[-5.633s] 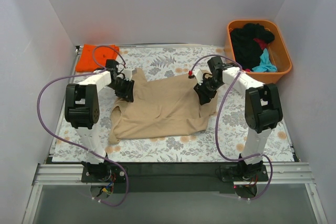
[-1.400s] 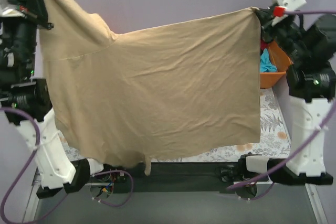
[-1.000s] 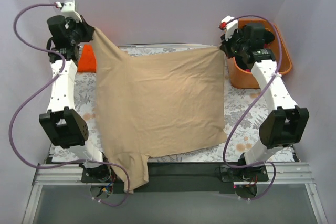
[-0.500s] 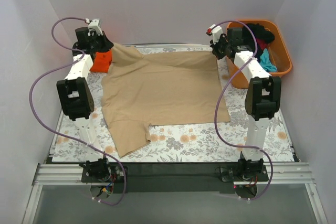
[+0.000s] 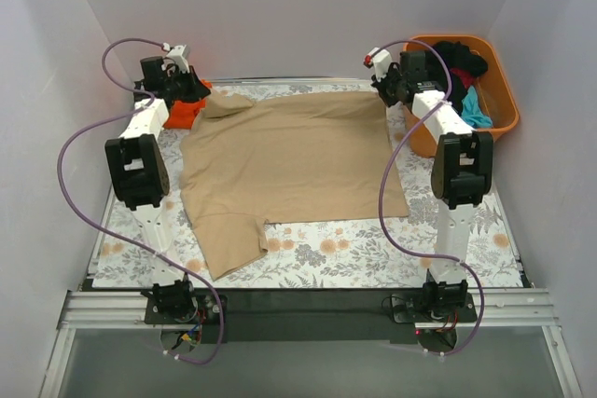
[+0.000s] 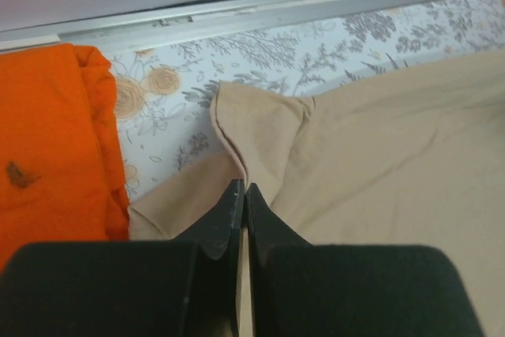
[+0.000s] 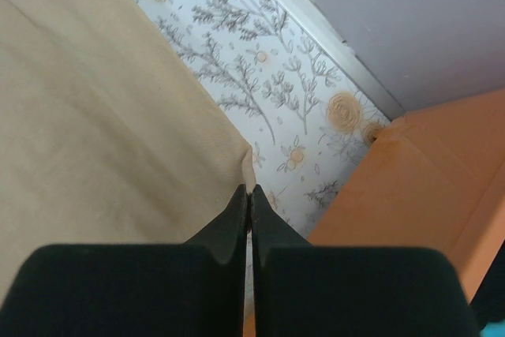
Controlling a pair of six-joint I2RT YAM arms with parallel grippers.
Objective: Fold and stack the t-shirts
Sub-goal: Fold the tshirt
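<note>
Top external view: your tan t-shirt (image 5: 289, 165) lies spread flat, left of the orange tub (image 5: 508, 111); it is not folded yet.
Left gripper (image 6: 241, 195): clamped on the corner farthest from the tub.
Right gripper (image 7: 246, 196): clamped on the corner beside the tub.
Remaining: every fold of the tan shirt, plus the shirts (image 5: 446, 72) in the tub.
Cloth: soft, lightly creased.

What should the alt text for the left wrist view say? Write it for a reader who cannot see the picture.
The left gripper is shut on a raised fold of the tan t-shirt, which spreads to the right over a floral table cover. An orange t-shirt lies at the left, right beside the tan one.
</note>
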